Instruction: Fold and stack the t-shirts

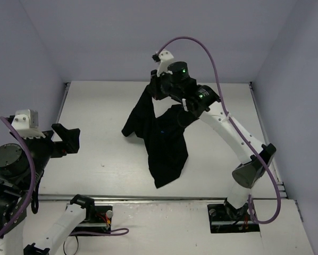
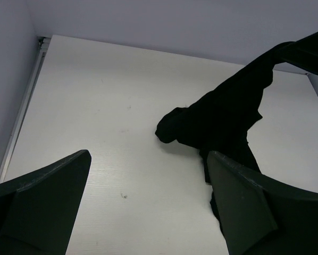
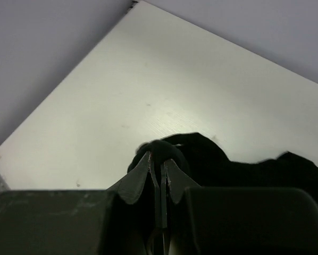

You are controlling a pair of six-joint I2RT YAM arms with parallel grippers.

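A black t-shirt point(image 1: 161, 141) hangs crumpled from my right gripper point(image 1: 155, 85), which is shut on a fold of its cloth high above the far middle of the table. The lower part of the t-shirt trails on the white table point(image 1: 95, 122). In the right wrist view the fingers pinch a bunch of black cloth point(image 3: 167, 151) at the gripper point(image 3: 159, 159). My left gripper point(image 1: 68, 139) is open and empty at the left, well apart from the t-shirt; in the left wrist view point(image 2: 148, 180) the t-shirt point(image 2: 223, 119) lies beyond its right finger.
Grey walls enclose the table on the left, back and right. A metal rail point(image 1: 148, 197) runs along the near edge. The right arm's purple cable point(image 1: 212, 58) loops above the back.
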